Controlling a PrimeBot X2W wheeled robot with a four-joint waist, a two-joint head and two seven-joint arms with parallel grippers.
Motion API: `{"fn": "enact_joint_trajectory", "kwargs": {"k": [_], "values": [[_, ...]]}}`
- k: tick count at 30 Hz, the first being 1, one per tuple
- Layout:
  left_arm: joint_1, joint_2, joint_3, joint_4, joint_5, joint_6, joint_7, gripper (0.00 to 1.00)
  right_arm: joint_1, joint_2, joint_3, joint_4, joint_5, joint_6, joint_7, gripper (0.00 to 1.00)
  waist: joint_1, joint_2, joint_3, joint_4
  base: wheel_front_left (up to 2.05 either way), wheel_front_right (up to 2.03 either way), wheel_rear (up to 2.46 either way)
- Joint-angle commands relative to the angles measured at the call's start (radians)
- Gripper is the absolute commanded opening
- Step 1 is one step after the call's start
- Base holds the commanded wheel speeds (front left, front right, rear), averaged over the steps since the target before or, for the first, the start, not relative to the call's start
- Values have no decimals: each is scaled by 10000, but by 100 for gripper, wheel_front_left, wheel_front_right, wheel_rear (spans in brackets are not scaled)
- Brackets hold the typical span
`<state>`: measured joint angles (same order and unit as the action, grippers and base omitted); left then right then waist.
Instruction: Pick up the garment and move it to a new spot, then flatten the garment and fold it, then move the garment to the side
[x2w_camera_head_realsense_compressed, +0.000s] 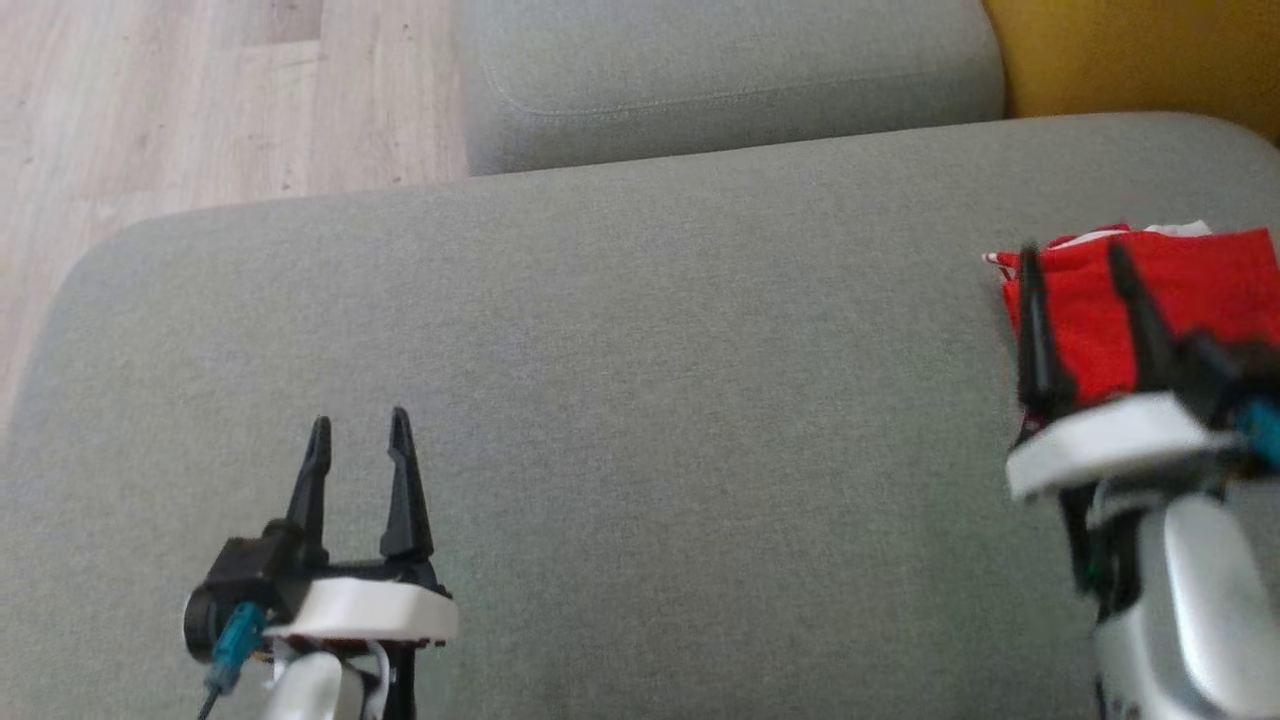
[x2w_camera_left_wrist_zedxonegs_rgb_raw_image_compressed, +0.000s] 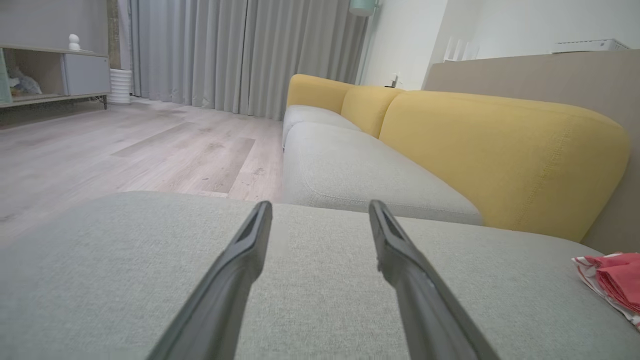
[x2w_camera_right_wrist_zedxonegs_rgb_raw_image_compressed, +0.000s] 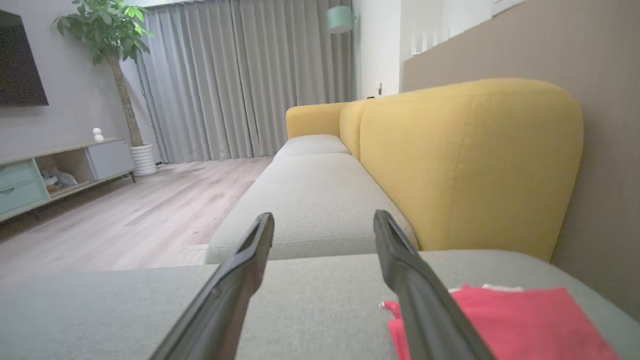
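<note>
The garment (x2w_camera_head_realsense_compressed: 1190, 300) is red with a white striped edge and lies folded on the grey cushion (x2w_camera_head_realsense_compressed: 640, 420) at its right side. My right gripper (x2w_camera_head_realsense_compressed: 1075, 260) hovers at the garment's near left corner, open, nothing between its fingers. In the right wrist view the garment (x2w_camera_right_wrist_zedxonegs_rgb_raw_image_compressed: 525, 320) lies under and to the right of the right finger. My left gripper (x2w_camera_head_realsense_compressed: 360, 425) stands open over bare cushion at the lower left, far from the cloth. The left wrist view catches the garment (x2w_camera_left_wrist_zedxonegs_rgb_raw_image_compressed: 612, 282) at its right edge.
A second grey seat cushion (x2w_camera_head_realsense_compressed: 730, 80) lies beyond, with the yellow backrest (x2w_camera_head_realsense_compressed: 1140, 50) at the far right. Wooden floor (x2w_camera_head_realsense_compressed: 200, 100) borders the cushion's left and far-left edge. A sideboard (x2w_camera_right_wrist_zedxonegs_rgb_raw_image_compressed: 55, 170), a potted tree (x2w_camera_right_wrist_zedxonegs_rgb_raw_image_compressed: 107, 40) and curtains stand across the room.
</note>
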<state>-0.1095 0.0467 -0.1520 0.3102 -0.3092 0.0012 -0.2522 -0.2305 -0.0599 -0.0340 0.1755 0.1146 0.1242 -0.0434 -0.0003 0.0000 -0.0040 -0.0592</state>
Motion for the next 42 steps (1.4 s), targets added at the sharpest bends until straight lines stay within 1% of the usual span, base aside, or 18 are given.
{"fn": "enact_joint_trajectory", "kwargs": {"k": [1,5,6,12,22,26,34,42], "values": [[-239,36,230,-381,-19,84,-95,100,-140,87,414,-314,213,65,-281,100,3,0,-36,67,0,0,0],[-51,36,80,-428,-114,145,-95,100,729,93,839,165,903,65,-1155,100,3,0,-67,182,0,0,0],[-16,36,48,-419,-138,151,-95,100,888,93,934,337,913,65,-1316,100,3,0,-80,206,0,0,0],[110,36,-16,-390,-145,149,-95,100,1184,95,1381,979,1188,65,-1810,100,3,0,-97,206,0,0,0],[177,36,59,-599,-428,174,-95,100,1001,96,1468,1287,1170,65,-1994,100,3,0,-121,137,0,0,0],[204,36,88,-761,-693,-3,-95,100,987,96,1499,1314,1169,65,-2009,100,3,0,-124,111,0,0,0],[271,36,248,-1031,-906,-104,-95,100,1007,96,1562,1307,1290,65,-2012,100,3,0,-96,92,0,0,0],[338,36,305,-939,-1146,-110,-95,100,985,96,1633,1304,1352,65,-2002,100,3,0,-56,64,0,0,0]]}}
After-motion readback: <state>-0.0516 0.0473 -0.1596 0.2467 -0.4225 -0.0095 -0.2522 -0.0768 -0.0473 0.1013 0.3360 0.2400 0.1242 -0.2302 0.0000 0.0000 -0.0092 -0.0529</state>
